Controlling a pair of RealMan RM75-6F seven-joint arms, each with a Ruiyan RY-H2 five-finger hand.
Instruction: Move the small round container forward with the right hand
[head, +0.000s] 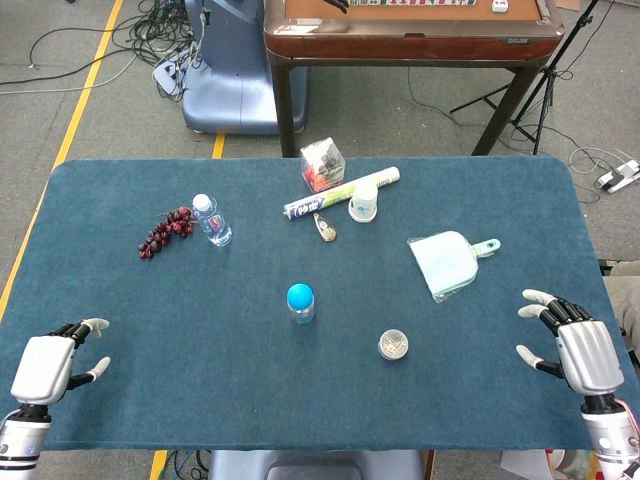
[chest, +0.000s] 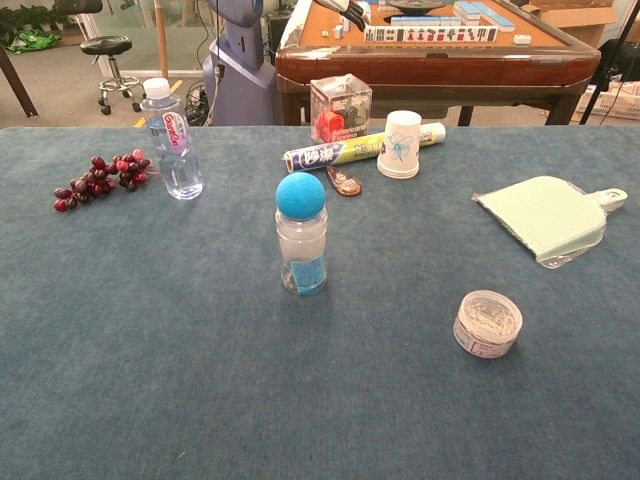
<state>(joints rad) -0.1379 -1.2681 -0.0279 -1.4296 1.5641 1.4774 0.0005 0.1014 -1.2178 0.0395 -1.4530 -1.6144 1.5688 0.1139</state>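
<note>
Landmark: the jar (head: 300, 302), one clear plastic cylinder with a blue ball cap, upright mid-table on the blue cloth table (head: 200, 360).

Left hand (head: 50, 365): one, white back, dark fingers spread, holding nothing; well left of the jar, near the front edge. Seen in head view only.

Grapes (head: 165, 232): one bunch, dark red, round berries, left of the jar and further back.

Bottle (head: 211, 220): one, clear plastic, white cap, upright; just right of the grapes, back-left of the jar.

Box (head: 322, 165): one clear cube with red inside, straight back from the jar.

Tube (head: 340, 193): one long white tube box, lying flat, back of the jar, in front of the box. A small brown item lies just before it; too small to tell what.

Cup (head: 364, 202): one white paper cup, upside down, touching the tube's right part.

Container (head: 393, 345): one, small, round, low, clear with a lid; right of the jar and slightly nearer the front. Nothing touches it.

Dustpan (head: 447, 263): one, pale green plastic, flat, handle pointing right; right of the jar, back of the container.

Right hand (head: 575, 345): one, fingers spread, holding nothing; well right of the container. Head view only.
</note>
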